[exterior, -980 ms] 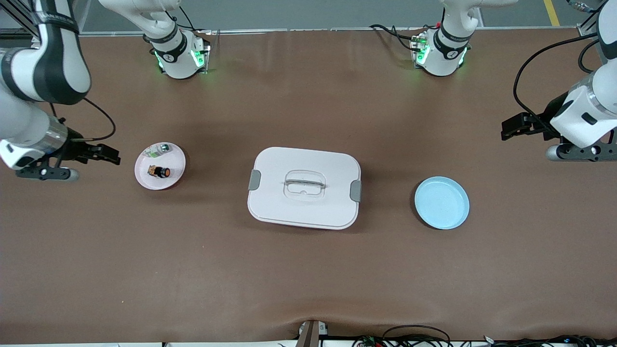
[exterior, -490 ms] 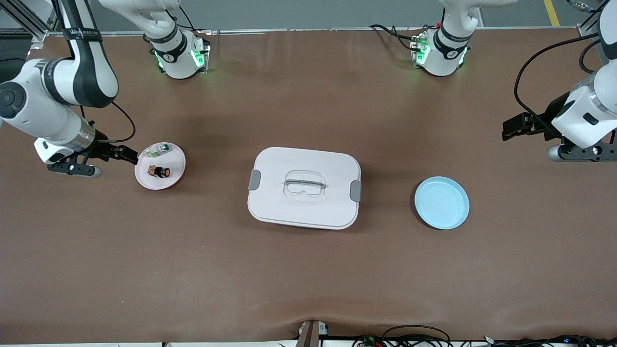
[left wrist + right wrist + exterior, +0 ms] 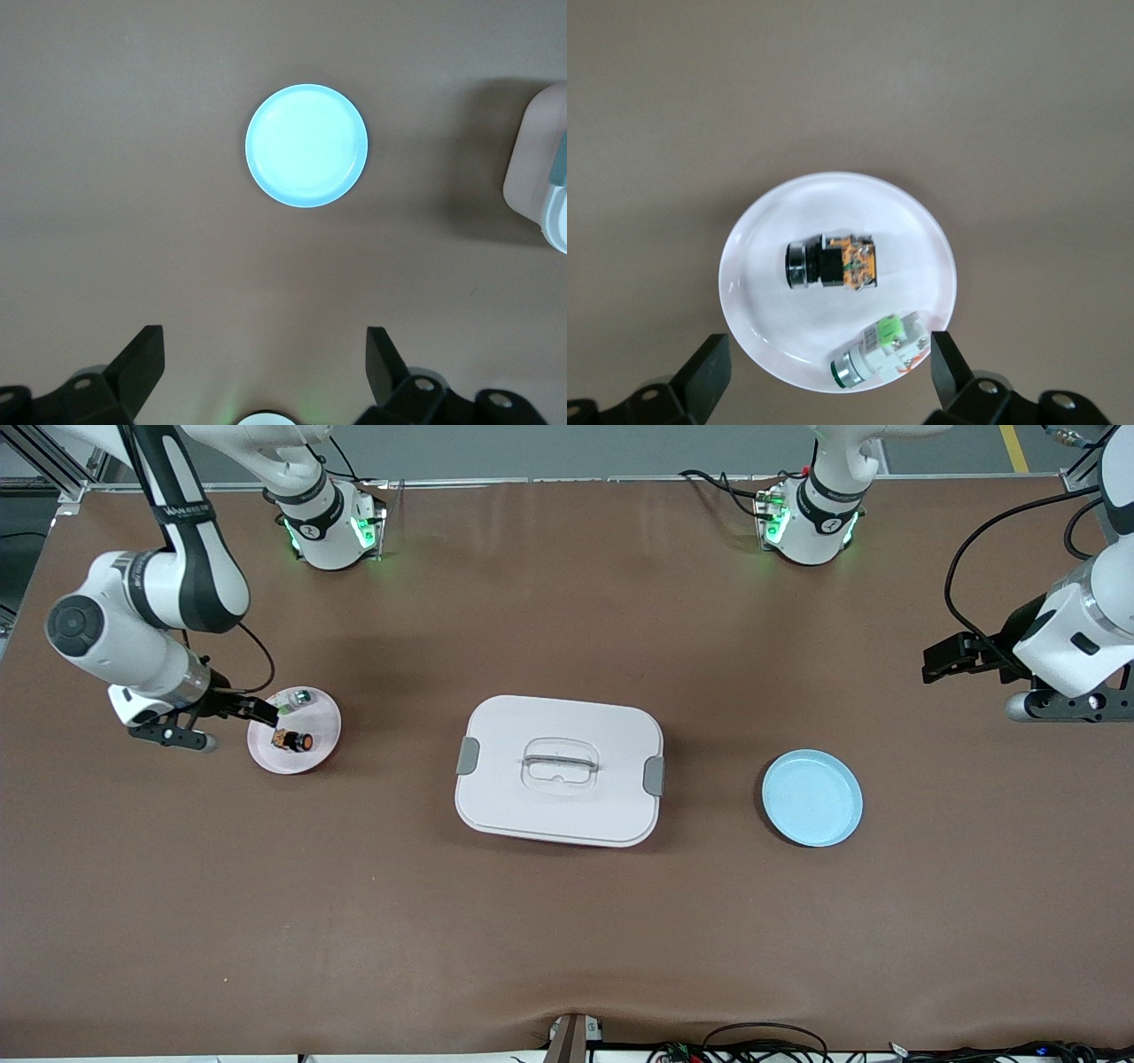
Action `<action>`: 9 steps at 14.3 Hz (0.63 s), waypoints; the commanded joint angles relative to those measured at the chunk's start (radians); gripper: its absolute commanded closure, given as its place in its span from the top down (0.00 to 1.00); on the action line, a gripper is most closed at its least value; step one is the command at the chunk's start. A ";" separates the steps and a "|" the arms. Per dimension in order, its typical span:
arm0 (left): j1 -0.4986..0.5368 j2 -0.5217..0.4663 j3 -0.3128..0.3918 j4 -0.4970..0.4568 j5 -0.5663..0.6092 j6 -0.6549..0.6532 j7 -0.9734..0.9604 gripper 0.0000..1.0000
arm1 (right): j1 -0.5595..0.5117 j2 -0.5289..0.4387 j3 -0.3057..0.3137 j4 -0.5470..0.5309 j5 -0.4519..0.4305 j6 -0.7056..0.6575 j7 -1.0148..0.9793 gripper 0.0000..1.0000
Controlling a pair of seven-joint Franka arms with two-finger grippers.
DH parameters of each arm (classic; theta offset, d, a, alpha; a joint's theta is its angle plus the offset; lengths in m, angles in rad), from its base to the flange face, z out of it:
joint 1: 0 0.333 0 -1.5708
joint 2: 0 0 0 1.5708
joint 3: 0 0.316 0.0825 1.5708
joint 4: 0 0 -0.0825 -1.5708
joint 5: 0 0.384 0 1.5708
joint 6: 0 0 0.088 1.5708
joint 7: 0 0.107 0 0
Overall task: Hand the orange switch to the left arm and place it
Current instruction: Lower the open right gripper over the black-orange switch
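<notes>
I am at the very start of the job: nothing is lifted yet. The tiny orange-capped black push-button switch [image 3: 293, 740] lies on its side on a small round pale pink plate [image 3: 321, 751] toward the right arm's end of the brown surface [image 3: 567, 921], and a small green-and-silver clear piece [image 3: 293, 701] lies on the same plate, farther from the front camera than the switch. My right hand [image 3: 262, 711] hangs over the plate's rim with its fingers spread wide and holding nothing; its wrist view shows the switch [image 3: 831, 264] between the two fingertips but well below them. The large white rounded plastic box with grey side latches [image 3: 560, 770] sits mid-surface, between the pink plate and an empty round light blue plate [image 3: 812, 797]. My left hand [image 3: 941, 662] waits above the left arm's end of the surface, fingers wide and empty. Still to do, as I judge it: grasp the switch, carry it clear of the box, pass it between hands, and probably set it on the blue plate
</notes>
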 commanded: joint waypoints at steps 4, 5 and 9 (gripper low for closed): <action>0.001 0.008 0.000 0.017 -0.015 -0.003 0.014 1.00 | 0.020 0.122 0.002 0.013 0.019 0.102 -0.013 1.00; 0.001 0.008 0.000 0.017 -0.015 -0.003 0.013 1.00 | 0.018 0.133 0.002 0.014 0.019 0.113 -0.039 1.00; -0.004 0.008 0.000 0.017 -0.015 -0.003 0.004 1.00 | 0.008 0.185 0.000 0.019 0.019 0.179 -0.121 1.00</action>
